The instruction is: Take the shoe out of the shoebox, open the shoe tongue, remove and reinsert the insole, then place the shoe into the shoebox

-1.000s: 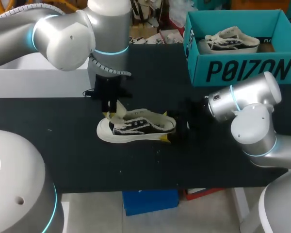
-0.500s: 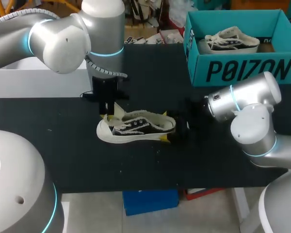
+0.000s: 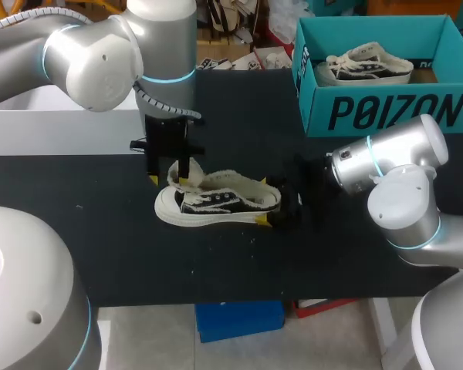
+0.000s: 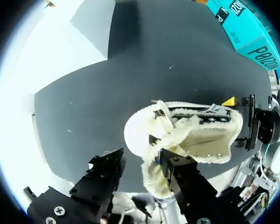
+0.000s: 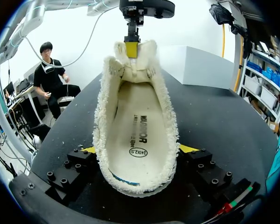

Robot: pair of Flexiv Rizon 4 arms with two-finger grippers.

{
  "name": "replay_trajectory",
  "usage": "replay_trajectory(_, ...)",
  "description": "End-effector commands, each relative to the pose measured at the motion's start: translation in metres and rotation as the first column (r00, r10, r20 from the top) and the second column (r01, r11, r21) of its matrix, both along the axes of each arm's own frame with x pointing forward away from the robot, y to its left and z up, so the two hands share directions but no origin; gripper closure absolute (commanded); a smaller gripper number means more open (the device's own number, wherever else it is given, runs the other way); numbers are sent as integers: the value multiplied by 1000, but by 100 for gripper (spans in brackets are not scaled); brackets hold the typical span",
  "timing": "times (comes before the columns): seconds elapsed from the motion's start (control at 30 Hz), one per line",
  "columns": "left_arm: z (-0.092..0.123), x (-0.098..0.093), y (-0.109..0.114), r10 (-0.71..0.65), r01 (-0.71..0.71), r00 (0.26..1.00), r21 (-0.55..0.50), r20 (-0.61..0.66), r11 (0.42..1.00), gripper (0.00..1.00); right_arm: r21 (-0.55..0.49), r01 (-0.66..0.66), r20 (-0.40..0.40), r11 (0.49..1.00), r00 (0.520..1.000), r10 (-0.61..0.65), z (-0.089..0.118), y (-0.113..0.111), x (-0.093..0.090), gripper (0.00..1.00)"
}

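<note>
**Bench** (image 3: 239, 262): a matt black surface with a few pale specks. It carries every item below, and both arms reach over it, one from each side.

**Shoebox** (image 3: 386, 112): teal and lidless, standing at the far right corner of the bench. A second shoe (image 3: 366, 63) lies inside it. The box is well apart from the work, probably so that the arms have room to move.

**Shoe** (image 3: 216, 204): out of the box and resting on its sole near the middle of the bench. Its toe points to the left edge and its heel to the right edge. This lets each arm meet the end nearest to it.

**Right claw** (image 5: 138, 150): pinching the shoe's heel, one yellow tip on either side. The hold appears to serve as an anchor, so that a pull at the front would not drag the shoe.

**Left claw** (image 3: 168, 179): spread, hanging over the toe end. One finger (image 4: 177, 170) lies against the fleecy tongue (image 5: 133, 63) and the other stands apart from it. The tongue is raised and folded forward, which exposes the opening.

**Insole** (image 5: 137, 135): seated flat inside the shoe with its printed face up. By this evidence the tongue-opening step is in hand and the insole has not yet been lifted.
</note>
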State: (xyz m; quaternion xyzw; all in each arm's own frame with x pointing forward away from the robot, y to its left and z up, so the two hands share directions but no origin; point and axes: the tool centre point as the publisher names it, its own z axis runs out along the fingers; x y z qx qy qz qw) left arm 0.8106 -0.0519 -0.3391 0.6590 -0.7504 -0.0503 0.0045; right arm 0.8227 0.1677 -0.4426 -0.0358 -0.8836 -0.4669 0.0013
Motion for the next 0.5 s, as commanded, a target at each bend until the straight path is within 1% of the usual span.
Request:
replay_trajectory(0.03,16,0,-5,-102,102,995,-8,16,995,0,-1,2,0,1000,1000,-2,-4,-1,0,100)
replay_trajectory(0.1,24,2,-9,-180,181,984,-17,6,983,0,-1,2,0,1000,1000,-2,-4,-1,0,100)
replay_trajectory(0.17,33,4,-15,-287,287,958,-17,5,958,0,-1,2,0,1000,1000,-2,-4,-1,0,100)
replay_trajectory(0.23,41,4,-21,-401,401,916,-7,-6,916,0,-1,2,0,1000,1000,-2,-4,-1,0,100)
replay_trajectory(0.3,49,3,-28,-524,524,851,-7,-25,852,2,-1,2,0,1000,1000,-2,-4,-1,0,100)
replay_trajectory(0.33,53,3,-32,-582,582,812,-19,-45,813,22,-1,2,0,1000,1000,-2,-4,-1,0,100)
replay_trajectory(0.37,57,3,-35,-634,634,771,-19,-65,773,51,-1,2,0,1000,1000,-2,-4,-1,0,100)
replay_trajectory(0.43,61,3,-43,-718,719,689,-25,-98,694,90,-1,2,0,1000,1000,-2,-4,-1,0,100)
replay_trajectory(0.47,64,4,-47,-758,760,641,-43,-121,649,100,-1,2,0,1000,1000,-2,-4,-1,0,100)
replay_trajectory(0.5,66,5,-51,-794,797,590,-52,-145,601,100,-1,2,0,1000,1000,-2,-4,-1,0,100)
